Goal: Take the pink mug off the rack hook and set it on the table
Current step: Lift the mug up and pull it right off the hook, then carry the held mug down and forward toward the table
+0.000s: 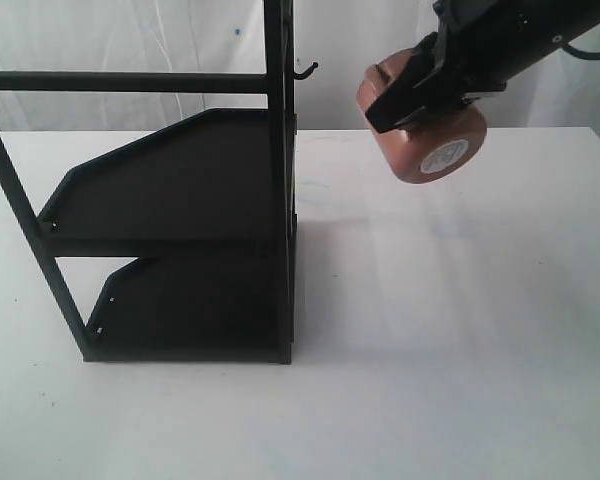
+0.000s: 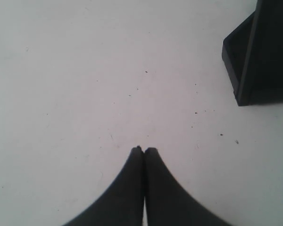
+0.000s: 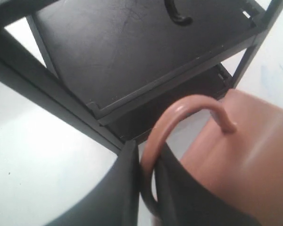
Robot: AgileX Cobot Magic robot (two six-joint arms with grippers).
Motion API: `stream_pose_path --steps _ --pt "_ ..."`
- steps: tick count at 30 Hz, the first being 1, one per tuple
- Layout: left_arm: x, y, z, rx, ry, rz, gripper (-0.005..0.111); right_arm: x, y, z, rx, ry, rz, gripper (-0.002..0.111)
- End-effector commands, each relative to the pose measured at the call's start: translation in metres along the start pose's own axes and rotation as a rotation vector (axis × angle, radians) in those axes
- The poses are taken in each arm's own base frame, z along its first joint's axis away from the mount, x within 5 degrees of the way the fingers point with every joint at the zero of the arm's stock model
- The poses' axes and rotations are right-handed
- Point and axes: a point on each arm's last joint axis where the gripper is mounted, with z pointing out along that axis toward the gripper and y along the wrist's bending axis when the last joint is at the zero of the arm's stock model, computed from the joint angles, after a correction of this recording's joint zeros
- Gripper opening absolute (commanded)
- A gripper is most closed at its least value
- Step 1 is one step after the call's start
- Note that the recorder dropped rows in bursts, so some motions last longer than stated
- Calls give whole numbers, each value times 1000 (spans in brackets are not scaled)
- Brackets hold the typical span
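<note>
Right jaws pinch loop handle [image 3: 188, 100] of smooth cylindrical pink mug [image 1: 412, 150]; left jaws closed.

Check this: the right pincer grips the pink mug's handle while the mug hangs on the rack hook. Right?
No. In the exterior view the pink mug is off the rack hook, in the air beside it. The right pincer does grip its handle.

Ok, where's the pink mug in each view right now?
Exterior: pink mug upper right, in the air, right of the rack hook.
Left wrist: not in it.
Right wrist: close up, its handle pinched in the right hand.
Shared landmark: the black rack, in all three.
</note>
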Motion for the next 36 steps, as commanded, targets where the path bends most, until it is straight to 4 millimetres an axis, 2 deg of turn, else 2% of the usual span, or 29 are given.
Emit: stream_pose_path --steps 1,4,9,12,16,21,24,29,36 --pt "1 0 0 2 -2 -3 0 -2 16 -22 24 3 52 0" --pt "1 0 0 2 -2 -3 0 -1 24 -29 31 -6 108 0" --pt "1 0 0 2 -2 -3 0 16 32 -25 71 -11 140 0" --pt "1 0 0 2 -2 -3 0 29 31 -21 164 -65 184 0" --pt "1 0 0 2 -2 -3 0 44 36 -25 302 -164 250 0" --pt "1 0 0 2 -2 -3 0 58 48 -27 381 -223 228 0" --pt "1 0 0 2 -2 -3 0 69 54 -20 416 -233 205 0" --pt "1 0 0 2 -2 -3 0 85 53 -3 529 -289 216 0" --pt "1 0 0 2 -2 -3 0 96 61 18 620 -378 245 0"
